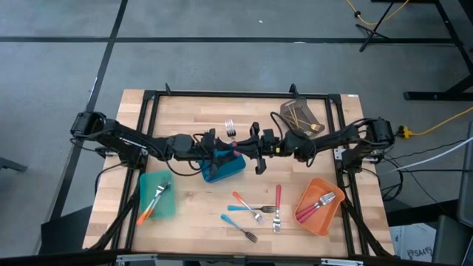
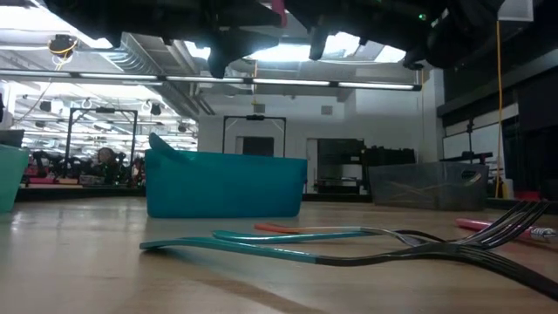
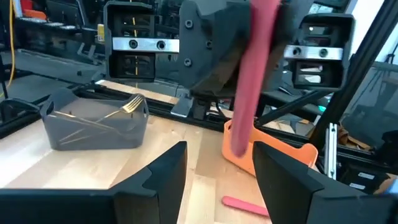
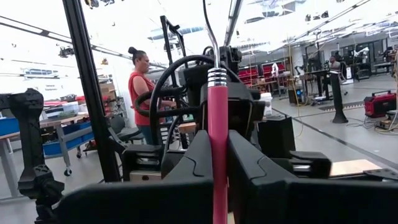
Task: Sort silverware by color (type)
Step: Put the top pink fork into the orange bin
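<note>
A pink-handled fork [image 1: 232, 136] hangs in the air over the table's middle, above the blue bin [image 1: 222, 168]. My right gripper [image 4: 217, 163] is shut on it. My left gripper [image 3: 217, 177] stands open facing it, and the handle's free end [image 3: 239, 146] hangs between and above its fingers; I see no touch. On the table's near middle lie loose silverware: two blue-handled forks [image 1: 238, 222], an orange-handled one [image 1: 244, 199] and a pink-handled one [image 1: 278, 201]. My right gripper pinches the fork's pink handle [image 4: 217, 134] between its two fingers, which come roughly level from the table's right side and lie across it. The fork stands roughly upright, its metal neck [image 4: 216, 43] above the fingers, clear of the table and the bins.
A teal bin [image 1: 157, 203] at the near left holds an orange-handled fork. An orange bin [image 1: 325, 218] at the near right holds pink-handled forks. A grey bin [image 1: 304, 111] at the far right holds gold utensils. A black frame rail [image 1: 244, 94] runs along the far edge.
</note>
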Motion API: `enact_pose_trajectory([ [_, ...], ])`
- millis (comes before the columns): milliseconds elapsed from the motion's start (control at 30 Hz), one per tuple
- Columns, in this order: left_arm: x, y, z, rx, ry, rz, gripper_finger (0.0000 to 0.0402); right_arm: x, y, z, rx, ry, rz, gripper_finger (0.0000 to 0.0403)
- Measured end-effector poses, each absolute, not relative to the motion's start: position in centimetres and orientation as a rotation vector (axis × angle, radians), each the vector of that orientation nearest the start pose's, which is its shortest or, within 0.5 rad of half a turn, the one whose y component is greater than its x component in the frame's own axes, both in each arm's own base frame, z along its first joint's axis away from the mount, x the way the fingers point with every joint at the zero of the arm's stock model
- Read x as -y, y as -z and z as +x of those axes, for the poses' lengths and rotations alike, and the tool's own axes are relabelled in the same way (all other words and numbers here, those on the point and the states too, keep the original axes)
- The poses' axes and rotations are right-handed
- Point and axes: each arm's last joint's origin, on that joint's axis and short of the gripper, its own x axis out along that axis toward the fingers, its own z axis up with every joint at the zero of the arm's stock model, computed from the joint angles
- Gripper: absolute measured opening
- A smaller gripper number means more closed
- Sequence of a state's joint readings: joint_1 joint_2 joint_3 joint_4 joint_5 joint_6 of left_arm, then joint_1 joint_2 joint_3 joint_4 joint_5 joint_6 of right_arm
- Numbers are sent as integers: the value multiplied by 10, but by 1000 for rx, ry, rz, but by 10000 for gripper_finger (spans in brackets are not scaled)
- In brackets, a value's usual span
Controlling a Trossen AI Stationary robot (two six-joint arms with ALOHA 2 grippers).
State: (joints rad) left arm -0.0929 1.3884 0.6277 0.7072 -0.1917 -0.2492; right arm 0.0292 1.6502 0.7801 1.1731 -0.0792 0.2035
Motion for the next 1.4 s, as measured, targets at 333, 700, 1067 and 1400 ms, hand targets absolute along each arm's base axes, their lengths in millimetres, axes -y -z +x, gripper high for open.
enact_pose_trajectory([
  [333,21,-239,286,19,-100,-187,178,-12,-243,346,286,-127,186,3],
  [700,21,-239,286,22,-103,-174,172,-11,-246,345,321,-105,163,3],
  [1067,20,-246,286,97,-129,-125,137,-9,-251,343,385,-63,141,3],
  [1400,18,-258,284,214,-138,-38,139,-10,-274,346,509,-64,58,3],
])
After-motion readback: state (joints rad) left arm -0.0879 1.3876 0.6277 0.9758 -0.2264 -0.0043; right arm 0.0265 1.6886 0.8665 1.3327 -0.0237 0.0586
